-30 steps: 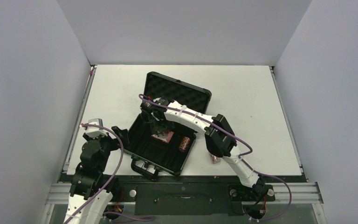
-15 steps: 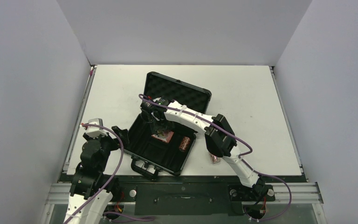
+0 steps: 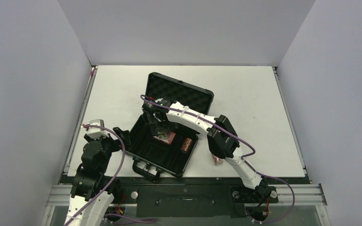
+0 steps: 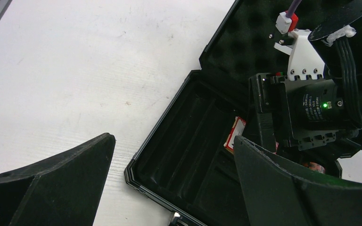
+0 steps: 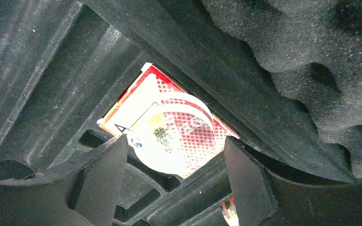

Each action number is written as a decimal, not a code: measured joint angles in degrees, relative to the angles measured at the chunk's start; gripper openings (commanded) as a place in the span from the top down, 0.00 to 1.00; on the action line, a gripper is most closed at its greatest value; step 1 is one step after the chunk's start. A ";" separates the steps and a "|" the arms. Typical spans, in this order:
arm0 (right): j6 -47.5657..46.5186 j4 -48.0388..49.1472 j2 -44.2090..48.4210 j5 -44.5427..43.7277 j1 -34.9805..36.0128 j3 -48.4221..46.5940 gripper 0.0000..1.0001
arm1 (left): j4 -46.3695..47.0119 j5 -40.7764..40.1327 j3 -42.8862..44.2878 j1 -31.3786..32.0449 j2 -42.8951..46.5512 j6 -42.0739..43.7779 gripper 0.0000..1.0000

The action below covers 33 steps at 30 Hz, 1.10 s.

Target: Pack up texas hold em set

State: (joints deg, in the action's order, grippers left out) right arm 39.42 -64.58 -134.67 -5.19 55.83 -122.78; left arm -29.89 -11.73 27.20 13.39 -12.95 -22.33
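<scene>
The black case (image 3: pixel 143 143) lies open mid-table, its foam-lined lid (image 3: pixel 181 94) standing up behind. The pink card box (image 3: pixel 165 138) lies in the tray, and one reddish-brown chip roll (image 3: pixel 187 144) lies to its right. A second chip roll (image 3: pixel 217 160) lies on the table by the right arm. My right gripper (image 3: pixel 156 123) is open inside the case just above the card box (image 5: pixel 169 127), its fingers apart on either side of it. My left gripper (image 3: pixel 122 136) is open and empty at the case's left edge (image 4: pixel 136 165). The small triangle is out of view.
The case handle (image 3: pixel 146 169) and latches face the table's near edge. The right arm's wrist (image 4: pixel 311 103) fills the space above the tray. Lid foam (image 5: pixel 311 61) is close behind the right fingers. Grey walls enclose the white table (image 3: pixel 245 89).
The right gripper has opened wider over the card box. The left arm and the case have not moved.
</scene>
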 measured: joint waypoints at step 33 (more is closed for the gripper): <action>2.54 -5.35 28.52 -9.84 0.00 1.79 0.20 | 0.00 -0.02 0.00 0.00 -0.31 -0.02 0.04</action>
State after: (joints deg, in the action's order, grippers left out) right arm 41.95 -69.93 -106.15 -15.03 55.83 -120.99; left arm -29.89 -11.75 27.20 13.39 -13.26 -22.35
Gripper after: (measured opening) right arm 0.804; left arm 0.965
